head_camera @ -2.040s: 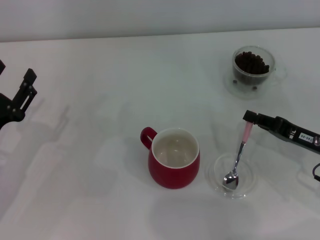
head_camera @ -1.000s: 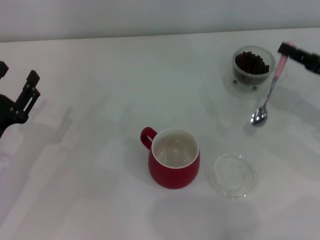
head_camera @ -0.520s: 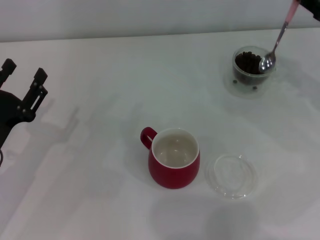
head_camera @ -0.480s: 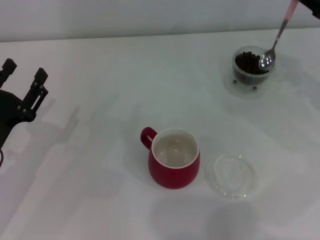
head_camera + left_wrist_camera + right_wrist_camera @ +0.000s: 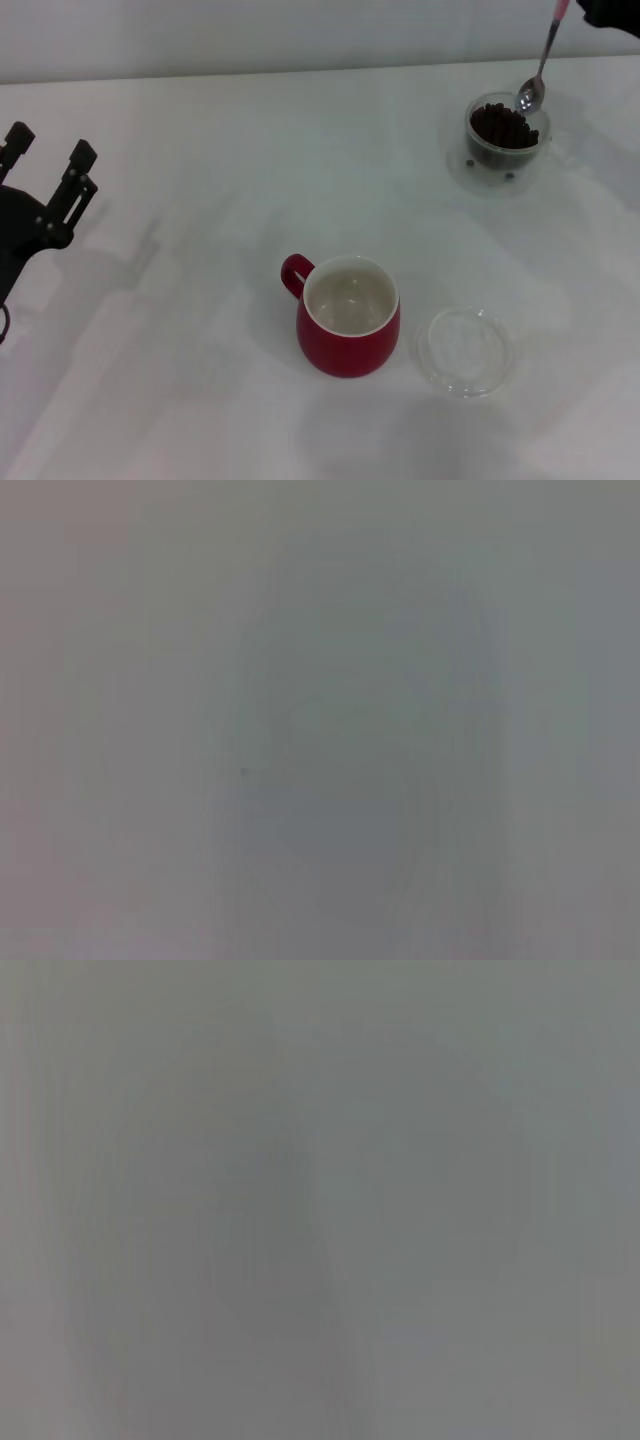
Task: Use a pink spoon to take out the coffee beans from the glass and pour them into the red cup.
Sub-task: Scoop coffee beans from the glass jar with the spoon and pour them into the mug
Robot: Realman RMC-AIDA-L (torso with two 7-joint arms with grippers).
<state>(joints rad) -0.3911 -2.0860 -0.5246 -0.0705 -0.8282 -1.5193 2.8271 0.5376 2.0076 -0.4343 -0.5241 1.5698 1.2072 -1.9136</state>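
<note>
In the head view the pink spoon [image 5: 541,62] hangs bowl-down from my right gripper [image 5: 566,10] at the top right edge; its metal bowl sits just above the far rim of the glass [image 5: 507,132]. The glass stands on its clear saucer [image 5: 468,176] and holds a heap of dark coffee beans [image 5: 502,125]. The red cup [image 5: 349,316] stands upright near the middle, cream inside, empty, handle to the left. My left gripper [image 5: 46,150] is open and empty at the far left. Both wrist views show only plain grey.
A shallow round clear dish [image 5: 465,351] lies empty just right of the red cup. The white table [image 5: 200,200] ends at a pale wall [image 5: 300,35] along the back.
My right gripper lifted the spoon out of the shallow dish, carried it back and right to the glass, and now holds its bowl slightly higher at the far rim. My left gripper shifted slightly.
</note>
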